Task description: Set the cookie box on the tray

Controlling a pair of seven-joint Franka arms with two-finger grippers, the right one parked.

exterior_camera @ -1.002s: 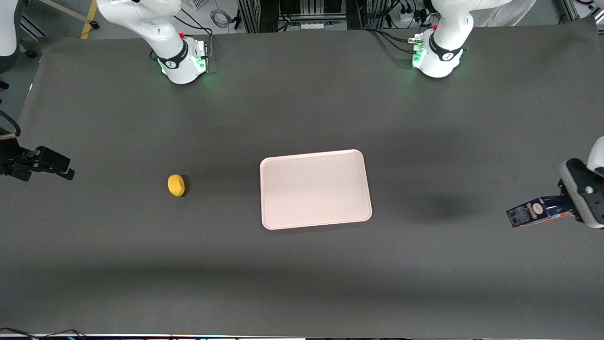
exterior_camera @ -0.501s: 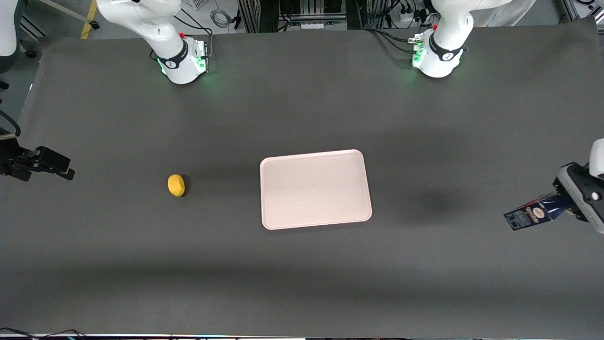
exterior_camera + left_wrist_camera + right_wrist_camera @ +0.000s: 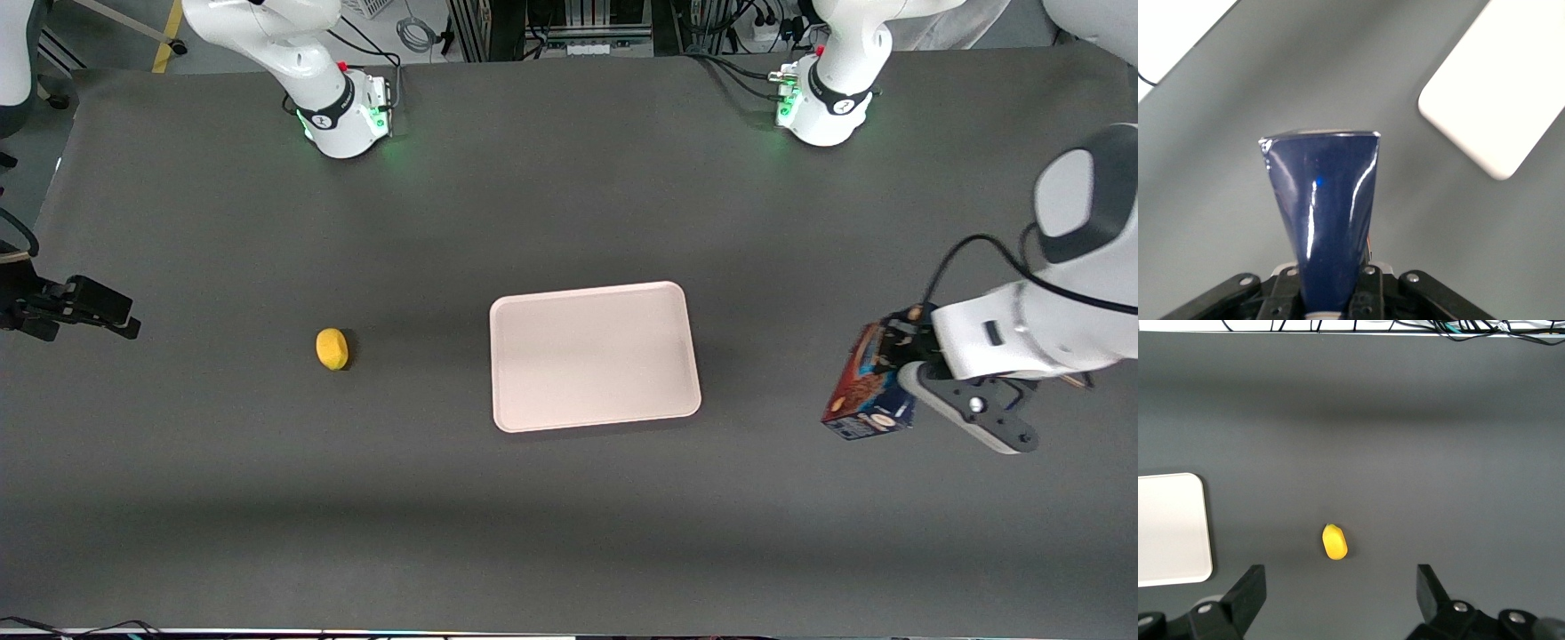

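Cookie box (image 3: 867, 384) rides clamped in your left gripper (image 3: 900, 378), off the table, short of the tray (image 3: 594, 356); carry it across above the tray, then lower.

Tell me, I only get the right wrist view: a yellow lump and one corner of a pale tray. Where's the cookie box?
Observer: The cookie box is in the left arm's tool, toward the working arm's end of the table.
Operator: Is it over the tray?
Observer: No. In the front view it is beside the tray, with dark table showing between them.
Operator: Anything on the tray?
Observer: Nothing; its whole pink surface is bare.
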